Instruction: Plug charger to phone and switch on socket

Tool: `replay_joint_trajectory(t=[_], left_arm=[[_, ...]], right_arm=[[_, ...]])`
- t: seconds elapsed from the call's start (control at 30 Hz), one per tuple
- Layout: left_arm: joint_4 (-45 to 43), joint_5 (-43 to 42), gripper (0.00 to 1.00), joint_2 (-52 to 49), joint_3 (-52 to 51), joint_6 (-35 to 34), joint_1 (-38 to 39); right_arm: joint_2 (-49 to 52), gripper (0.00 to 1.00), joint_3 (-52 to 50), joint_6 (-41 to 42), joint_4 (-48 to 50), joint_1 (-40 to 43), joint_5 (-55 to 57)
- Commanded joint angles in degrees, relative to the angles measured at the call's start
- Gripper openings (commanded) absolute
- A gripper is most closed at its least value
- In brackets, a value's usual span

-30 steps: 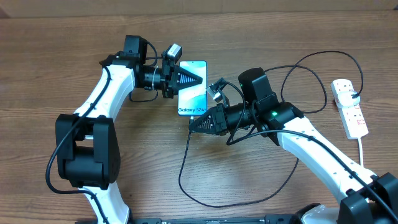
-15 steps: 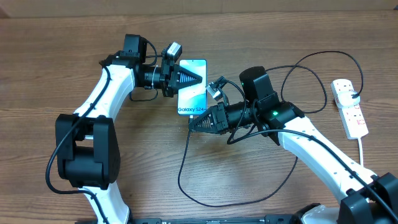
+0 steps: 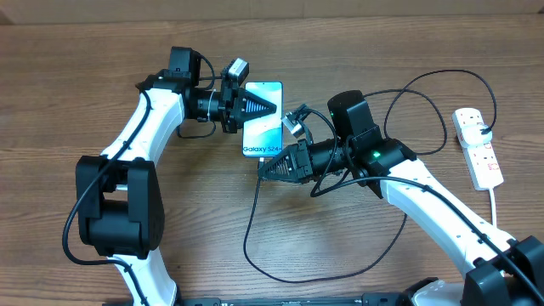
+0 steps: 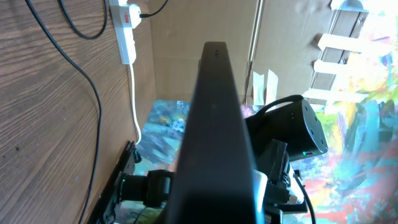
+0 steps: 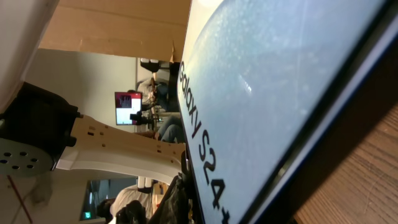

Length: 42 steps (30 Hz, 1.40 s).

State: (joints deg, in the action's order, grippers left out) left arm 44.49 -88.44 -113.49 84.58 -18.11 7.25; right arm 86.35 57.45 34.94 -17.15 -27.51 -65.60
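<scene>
The phone [image 3: 265, 123] is held screen up, well above the middle of the table, showing "Galaxy S24". My left gripper [image 3: 270, 106] reaches in from the left and is shut on the phone's left side; the left wrist view shows the phone [image 4: 214, 124] edge-on as a dark bar. My right gripper [image 3: 262, 170] is at the phone's near short edge, shut on the plug end of the charger cable [image 3: 255, 246]. The cable loops over the table to the socket [image 3: 478, 146] at the right edge. The phone screen [image 5: 267, 93] fills about half of the right wrist view. The plug tip is hidden.
The black cable curls in a wide loop [image 3: 425, 93] behind my right arm and another in front of it. The socket's white cord [image 3: 495, 204] runs toward the front edge. The socket [image 4: 127, 25] and its cord also show in the left wrist view.
</scene>
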Motion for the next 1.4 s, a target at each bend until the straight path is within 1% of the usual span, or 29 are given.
replay_joint_trajectory(t=[0.0, 0.53, 1.37], left_arm=[[-0.2, -2.1, 0.04, 0.9, 0.8, -1.2, 0.7], [0.1, -2.1, 0.04, 0.9, 0.8, -2.9, 0.7], [0.0, -2.1, 0.04, 0.9, 0.8, -3.8, 0.7]], right_arm=[[-0.6, 0.04, 1.5, -0.2, 0.6, -0.6, -2.4], [-0.6, 0.04, 1.5, 2.4, 0.6, -0.6, -1.2], [-0.6, 0.04, 1.5, 2.8, -0.5, -0.6, -0.5]])
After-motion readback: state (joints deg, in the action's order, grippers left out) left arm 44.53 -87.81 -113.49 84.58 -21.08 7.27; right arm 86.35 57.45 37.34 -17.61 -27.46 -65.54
